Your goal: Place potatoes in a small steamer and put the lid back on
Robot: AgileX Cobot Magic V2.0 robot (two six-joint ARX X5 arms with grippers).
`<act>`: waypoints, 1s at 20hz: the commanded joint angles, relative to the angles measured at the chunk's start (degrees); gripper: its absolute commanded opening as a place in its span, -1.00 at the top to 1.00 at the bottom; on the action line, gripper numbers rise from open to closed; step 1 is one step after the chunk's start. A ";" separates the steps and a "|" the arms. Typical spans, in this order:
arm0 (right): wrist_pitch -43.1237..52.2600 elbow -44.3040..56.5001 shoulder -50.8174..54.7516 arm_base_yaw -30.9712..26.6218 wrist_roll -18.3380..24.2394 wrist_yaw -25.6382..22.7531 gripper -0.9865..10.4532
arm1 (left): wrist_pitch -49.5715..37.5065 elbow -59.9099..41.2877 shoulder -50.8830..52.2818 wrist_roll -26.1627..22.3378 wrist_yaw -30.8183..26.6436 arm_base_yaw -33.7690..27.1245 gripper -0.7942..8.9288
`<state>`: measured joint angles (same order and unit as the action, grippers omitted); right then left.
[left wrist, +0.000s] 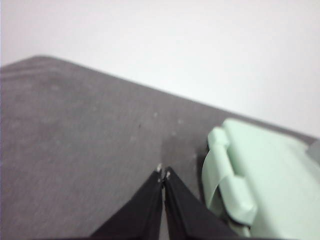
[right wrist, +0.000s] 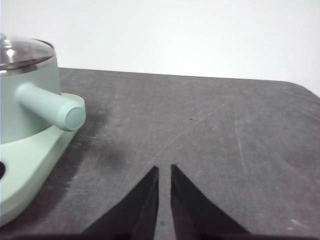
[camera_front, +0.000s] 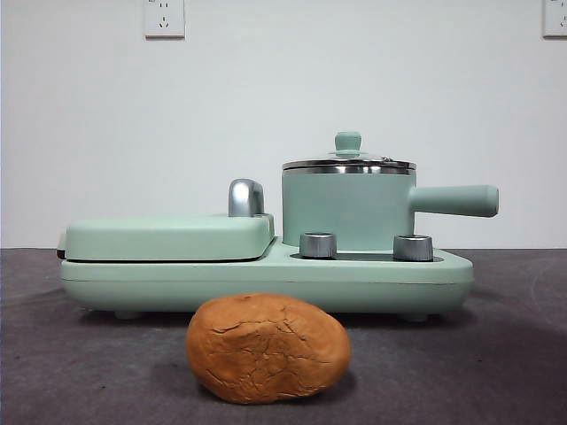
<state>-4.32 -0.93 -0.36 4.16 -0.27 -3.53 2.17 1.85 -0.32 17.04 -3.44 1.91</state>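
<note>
A: Small steamer point(camera_front: 347, 211) on green base point(camera_front: 266, 274), lid point(camera_front: 348, 163) seated; potato point(camera_front: 268, 348) on table point(camera_front: 496, 354) in front, apart from base; probably firm, rough-skinned, wide; best gripped across narrow middle.

B: Left gripper point(left wrist: 164, 175) closed, empty, beside griddle cover point(left wrist: 260, 175); right gripper point(right wrist: 164, 167) nearly together, near steamer handle point(right wrist: 50, 106); bread roll only in front view.

I see a plain white wall point(camera_front: 283, 97) behind — two white power sockets, one upper left point(camera_front: 164, 17), one at the top right corner point(camera_front: 555, 17). Dark grey matte tabletop point(camera_front: 496, 354), even light.
</note>
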 commanded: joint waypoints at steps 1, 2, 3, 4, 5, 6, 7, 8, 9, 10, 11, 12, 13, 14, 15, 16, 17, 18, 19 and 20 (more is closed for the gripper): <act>0.52 0.22 0.15 0.11 -5.57 1.36 0.76 | -1.95 -0.57 0.09 0.81 0.04 0.02 0.82; 0.48 0.24 0.15 0.11 -7.28 2.12 0.76 | -2.93 -0.39 0.09 0.81 0.04 0.02 0.82; 0.50 0.24 0.15 0.11 -9.20 2.23 0.76 | -4.61 -0.37 0.09 0.87 0.04 0.02 0.82; 0.59 0.24 0.15 0.09 -11.26 2.21 0.76 | -5.64 -0.37 0.07 1.07 0.00 0.02 0.82; 0.92 0.24 0.15 0.09 -13.77 2.19 0.76 | -6.64 -0.37 0.07 1.62 -0.04 0.00 0.82; 1.40 0.24 0.15 0.09 -16.02 2.21 0.76 | -7.21 -0.37 0.07 2.40 -0.04 0.00 0.82; 1.79 0.24 0.15 0.11 -17.49 2.23 0.76 | -7.63 -0.37 0.07 3.17 -0.04 0.00 0.82; 2.36 0.24 0.15 0.11 -19.37 2.23 0.76 | -8.35 -0.37 0.07 4.13 0.04 0.04 0.82; 2.91 0.24 0.15 0.11 -20.87 2.23 0.76 | -9.51 -0.37 0.07 5.44 0.04 0.04 0.82; 3.50 0.24 0.15 0.11 -22.16 2.25 0.76 | -10.36 -0.37 0.07 6.80 0.04 0.04 0.82; 4.11 0.24 0.15 0.11 -23.08 2.27 0.76 | -10.97 -0.37 0.07 7.93 0.04 0.09 0.82; 4.96 0.24 0.15 0.11 -23.85 2.34 0.76 | -11.28 -0.37 0.07 8.37 0.04 0.09 0.82; 5.92 0.22 0.15 0.11 -24.37 2.64 0.76 | -11.30 -0.37 0.07 8.96 0.07 0.09 0.82; 7.08 0.22 0.15 0.11 -24.90 2.75 0.76 | -11.19 -0.37 0.07 9.99 0.35 0.09 0.82; 8.46 0.22 0.15 0.11 -25.03 3.13 0.76 | -11.21 -0.37 0.07 11.43 0.81 0.09 0.82; 9.81 0.22 0.15 0.11 -25.03 3.54 0.76 | -11.28 -0.33 0.07 12.90 0.85 0.09 0.82; 11.93 0.17 0.15 0.11 -25.09 3.56 0.76 | -11.30 -0.28 0.07 14.84 0.85 0.09 0.82; 13.75 0.09 0.15 0.11 -25.29 3.58 0.76 | -11.45 -0.24 0.07 16.85 0.85 0.09 0.82; 15.74 -0.11 0.15 0.11 -25.77 3.58 0.77 | -12.17 -0.17 0.07 19.26 0.85 0.09 0.82; 16.72 -0.70 0.15 0.11 -26.80 3.56 0.77 | -13.68 -0.15 0.07 21.14 0.85 0.09 0.82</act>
<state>11.31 -1.02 -0.34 4.16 -25.02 -0.01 -9.76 1.87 -0.32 32.93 -2.81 1.91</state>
